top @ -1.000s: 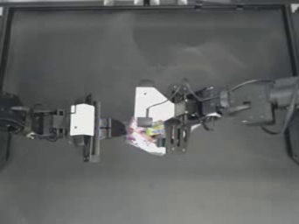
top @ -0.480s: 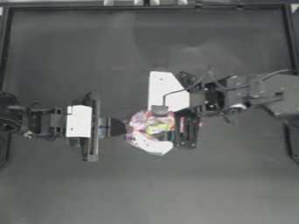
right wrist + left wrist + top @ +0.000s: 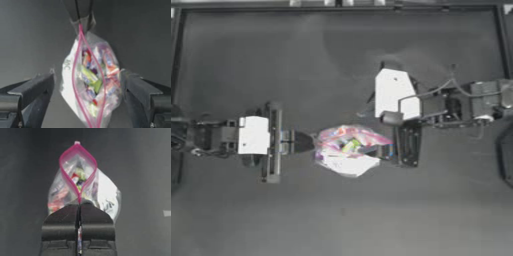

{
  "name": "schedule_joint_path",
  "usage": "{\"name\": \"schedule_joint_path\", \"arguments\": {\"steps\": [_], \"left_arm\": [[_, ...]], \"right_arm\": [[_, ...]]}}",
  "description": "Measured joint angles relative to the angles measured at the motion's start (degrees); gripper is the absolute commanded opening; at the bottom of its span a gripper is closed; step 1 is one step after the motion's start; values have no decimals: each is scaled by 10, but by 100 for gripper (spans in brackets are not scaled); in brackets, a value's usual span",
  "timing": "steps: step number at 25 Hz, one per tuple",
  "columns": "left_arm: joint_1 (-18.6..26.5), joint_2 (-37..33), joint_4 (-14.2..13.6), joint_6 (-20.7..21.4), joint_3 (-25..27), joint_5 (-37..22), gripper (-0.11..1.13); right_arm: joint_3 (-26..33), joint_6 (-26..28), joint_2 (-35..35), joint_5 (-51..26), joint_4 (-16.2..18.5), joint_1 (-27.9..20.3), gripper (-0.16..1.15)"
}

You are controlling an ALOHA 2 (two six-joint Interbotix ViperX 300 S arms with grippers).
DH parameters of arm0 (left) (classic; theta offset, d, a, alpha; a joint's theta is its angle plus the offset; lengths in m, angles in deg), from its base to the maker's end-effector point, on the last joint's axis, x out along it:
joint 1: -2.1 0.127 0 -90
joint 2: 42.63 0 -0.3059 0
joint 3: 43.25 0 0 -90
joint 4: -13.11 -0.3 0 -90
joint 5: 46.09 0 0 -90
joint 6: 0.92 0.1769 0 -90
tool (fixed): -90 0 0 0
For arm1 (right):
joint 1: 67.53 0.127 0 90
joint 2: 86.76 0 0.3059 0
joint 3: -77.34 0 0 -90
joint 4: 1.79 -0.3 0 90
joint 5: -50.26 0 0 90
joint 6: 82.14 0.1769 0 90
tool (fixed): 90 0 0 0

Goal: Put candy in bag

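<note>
With the left tool (image 3: 79,214) pinching the bag (image 3: 346,150) at its pink mouth, the right tool (image 3: 87,87) has pulled back and spread empty beside it, so the candy (image 3: 350,146) now looks dropped inside.

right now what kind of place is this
Probably a robot lab bench, not a home: a bare dark table with a raised rim, and two arms working a candy-filled bag, the left gripper clamped on its mouth, the right gripper open around it.
</note>
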Motion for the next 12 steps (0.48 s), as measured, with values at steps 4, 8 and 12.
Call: {"name": "schedule_joint_path", "arguments": {"steps": [4, 8, 12], "left_arm": [[0, -8, 0, 7, 0, -4, 5], [-1, -22, 0, 8, 0, -13, 5], [0, -39, 0, 8, 10, -23, 5]], "right_arm": [[-14, 1, 15, 7, 0, -1, 101], [-23, 2, 21, 10, 0, -2, 101], [-26, 2, 23, 11, 0, -3, 101]]}}
